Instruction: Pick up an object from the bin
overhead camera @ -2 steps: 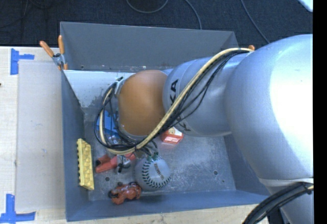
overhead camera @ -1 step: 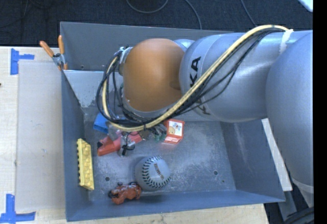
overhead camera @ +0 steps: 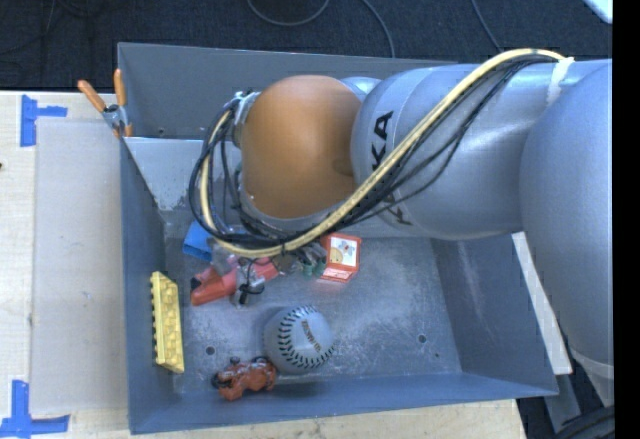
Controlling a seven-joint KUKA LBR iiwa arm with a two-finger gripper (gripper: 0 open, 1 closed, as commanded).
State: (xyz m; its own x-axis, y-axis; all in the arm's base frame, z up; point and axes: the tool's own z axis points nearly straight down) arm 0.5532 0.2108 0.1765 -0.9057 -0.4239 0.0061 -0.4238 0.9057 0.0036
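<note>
My gripper (overhead camera: 243, 281) pokes out from under the arm's orange cover at the bin's left middle, low over a red flat piece (overhead camera: 208, 289) on the floor. A blue block (overhead camera: 197, 245) lies just left of it, partly under the cables. To its right sits a small red and white box (overhead camera: 341, 258). In front of it lies a grey ribbed ball (overhead camera: 298, 338).
A long yellow studded brick (overhead camera: 167, 320) lies along the left wall. A small red and orange figure (overhead camera: 246, 378) rests by the front wall. The arm and its cables cover the bin's back middle and back right.
</note>
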